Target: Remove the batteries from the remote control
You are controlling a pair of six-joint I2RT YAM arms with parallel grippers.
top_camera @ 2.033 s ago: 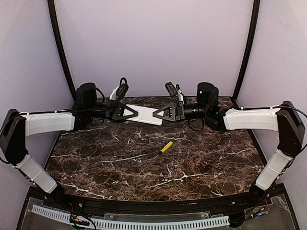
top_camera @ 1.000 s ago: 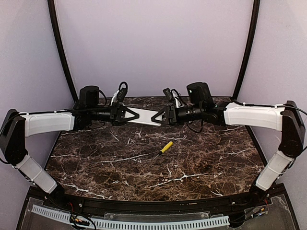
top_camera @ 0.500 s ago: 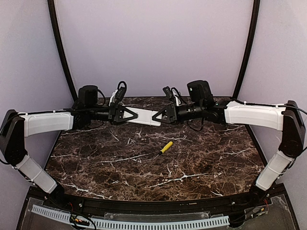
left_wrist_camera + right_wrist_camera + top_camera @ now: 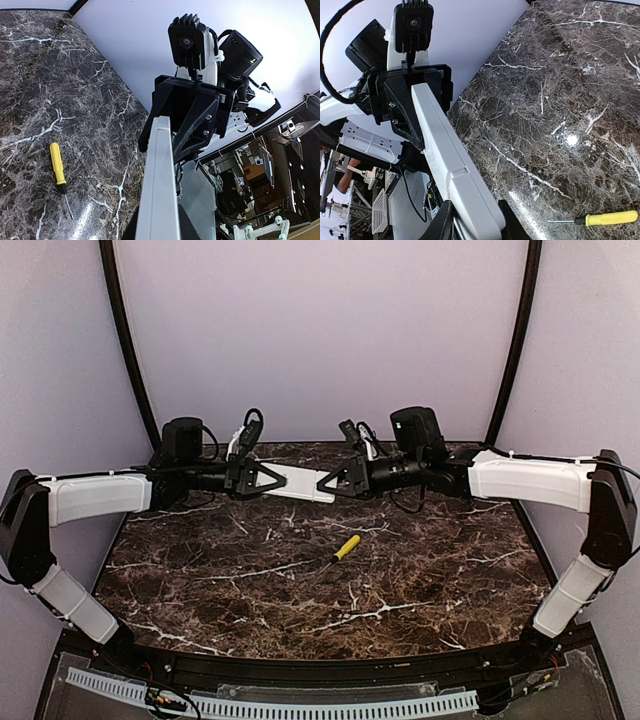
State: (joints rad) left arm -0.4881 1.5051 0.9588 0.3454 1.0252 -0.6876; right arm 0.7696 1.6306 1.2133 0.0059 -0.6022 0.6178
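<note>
The remote (image 4: 302, 482) is held in the air at the table's (image 4: 200, 590) 12 o'clock edge, lying level between the two arms. The left gripper (image 4: 275, 478) is clamped on its 9 o'clock end, and the right gripper (image 4: 328, 482) has its fingers pressed to either side of the 3 o'clock end, so both hands hold the one handset. On the right wrist view the remote runs up toward 11 o'clock with its plain white back showing; a small notch (image 4: 460, 172) sits partway along it, probably the catch of the battery door, though the angle is too steep to be sure. No batteries are in sight. The screwdriver (image 4: 346, 547) lies alone near the middle of the table, its tip toward 7 o'clock.

The step in hand looks like steadying and turning the remote so that the battery door can be reached; the unloading proper has not begun. The next move calls for one hand to keep a firm hold while the other lets go and works the catch; if both let go at once, the remote would drop.
</note>
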